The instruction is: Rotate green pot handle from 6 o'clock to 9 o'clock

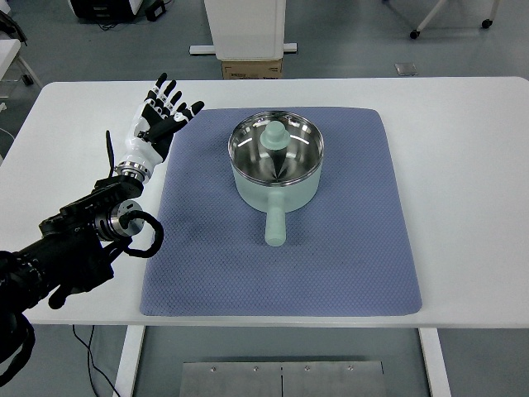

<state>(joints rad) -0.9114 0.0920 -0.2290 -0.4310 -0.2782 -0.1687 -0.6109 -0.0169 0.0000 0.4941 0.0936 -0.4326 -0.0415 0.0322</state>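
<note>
A pale green pot (276,162) with a shiny steel inside stands on a blue-grey mat (281,273), toward its far middle. Its green handle (274,225) points straight toward the near edge. A green knob (274,132) stands on top of the clear glass lid that covers the pot. My left hand (162,114) hovers over the mat's far left corner, well to the left of the pot, fingers spread and holding nothing. The black left arm (74,240) runs in from the lower left. The right arm does not show.
The mat lies on a white table (463,165). Beyond the far edge stand a cardboard box (251,68) and a white cabinet base (245,29) on the grey floor. A black cable loop (142,234) hangs off my left forearm.
</note>
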